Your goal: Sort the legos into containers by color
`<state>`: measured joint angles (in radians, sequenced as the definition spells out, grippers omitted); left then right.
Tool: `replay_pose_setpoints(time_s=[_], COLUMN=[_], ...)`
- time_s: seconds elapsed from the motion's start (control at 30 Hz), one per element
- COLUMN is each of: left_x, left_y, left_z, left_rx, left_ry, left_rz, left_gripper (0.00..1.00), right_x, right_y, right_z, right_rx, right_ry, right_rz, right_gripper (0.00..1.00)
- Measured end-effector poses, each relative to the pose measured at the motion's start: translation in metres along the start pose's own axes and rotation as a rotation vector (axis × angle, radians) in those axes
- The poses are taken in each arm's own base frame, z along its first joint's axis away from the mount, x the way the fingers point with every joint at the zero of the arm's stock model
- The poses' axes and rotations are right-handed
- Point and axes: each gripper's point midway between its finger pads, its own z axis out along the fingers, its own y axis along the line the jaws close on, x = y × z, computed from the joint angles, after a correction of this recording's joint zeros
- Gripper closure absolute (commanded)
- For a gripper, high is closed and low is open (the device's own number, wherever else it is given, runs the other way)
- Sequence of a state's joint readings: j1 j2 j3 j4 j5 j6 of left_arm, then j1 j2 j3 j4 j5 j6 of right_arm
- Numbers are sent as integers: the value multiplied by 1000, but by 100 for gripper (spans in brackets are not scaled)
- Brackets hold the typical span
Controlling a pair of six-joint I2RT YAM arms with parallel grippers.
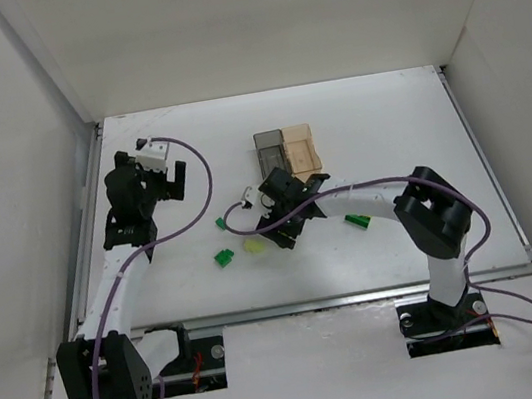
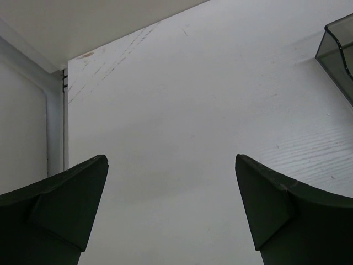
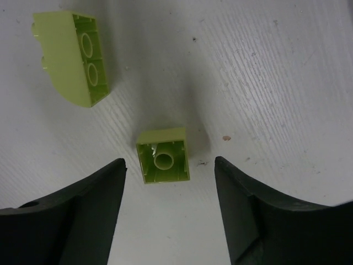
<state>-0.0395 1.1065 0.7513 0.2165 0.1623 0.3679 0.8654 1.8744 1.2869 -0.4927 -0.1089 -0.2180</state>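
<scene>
My right gripper (image 3: pixel 168 168) is open and low over the table, fingers either side of a small square pale yellow-green lego (image 3: pixel 163 155) that lies hollow side up just ahead of the tips, untouched. A larger pale yellow-green lego (image 3: pixel 71 58) lies on its side beyond it to the left, and also shows in the top view (image 1: pixel 253 246) beside the right gripper (image 1: pixel 277 236). Bright green legos lie at the left (image 1: pixel 223 258), (image 1: pixel 221 223) and right (image 1: pixel 355 220). The grey container (image 1: pixel 269 144) and amber container (image 1: pixel 300 145) stand joined behind. My left gripper (image 1: pixel 178 181) is open and empty.
The grey container's corner (image 2: pixel 337 52) shows at the right edge of the left wrist view, beyond the open left gripper (image 2: pixel 171 165). White walls enclose the table on the left, back and right. Purple cables loop along both arms.
</scene>
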Motion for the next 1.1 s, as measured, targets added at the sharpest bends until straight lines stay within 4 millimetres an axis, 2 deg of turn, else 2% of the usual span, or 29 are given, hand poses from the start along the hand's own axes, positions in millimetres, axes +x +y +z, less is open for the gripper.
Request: replay_pose_setpoints(time_s=[0.03, 0.13, 0.17, 0.23, 0.27, 0.43, 0.5, 0.57, 0.63, 0.7, 0.8, 0.87, 0.9, 0.97, 1.07, 1.1], left_x=[-1, -4, -3, -3, -3, 0, 1, 4, 9, 15, 25, 31, 34, 38, 36, 35], left_y=[1, 2, 2, 2, 2, 0, -1, -6, -14, -24, -44, -57, -65, -81, -107, -116], left_z=[-1, -3, -3, -3, -3, -3, -3, -4, -5, -7, -12, -16, -19, -25, -30, -32], left_rx=[-5, -13, -14, -14, -13, -4, 9, 41, 89, 158, 281, 363, 407, 497, 631, 673], left_ry=[-4, -10, -9, -9, -9, -3, 1, 11, 25, 39, 50, 54, 58, 67, 56, 49], left_rz=[0, 0, -2, -5, -6, 5, 24, 48, 83, 128, 206, 267, 298, 364, 485, 523], left_gripper=[0, 0, 0, 0, 0, 4, 6, 9, 14, 16, 18, 18, 18, 18, 18, 17], right_x=[1, 2, 2, 0, -1, -5, -9, -23, -50, -81, -121, -141, -147, -151, -133, -122], right_y=[0, 0, -1, -2, -2, -1, -2, -7, -21, -51, -116, -162, -181, -206, -211, -207], right_z=[2, 5, 6, 8, 8, 6, -2, -17, -40, -69, -106, -118, -116, -99, -56, -41], right_rx=[3, 9, 10, 15, 19, 18, 21, 30, 52, 93, 176, 230, 252, 268, 252, 241], right_ry=[1, 5, 1, -4, -7, -21, -36, -84, -179, -299, -460, -524, -541, -529, -438, -392], right_rz=[6, 15, 16, 18, 22, 25, 35, 68, 144, 251, 414, 500, 532, 580, 626, 637], right_gripper=[39, 50, 63, 80, 100, 100, 100, 100, 100, 100, 100, 100, 100, 100, 98, 94])
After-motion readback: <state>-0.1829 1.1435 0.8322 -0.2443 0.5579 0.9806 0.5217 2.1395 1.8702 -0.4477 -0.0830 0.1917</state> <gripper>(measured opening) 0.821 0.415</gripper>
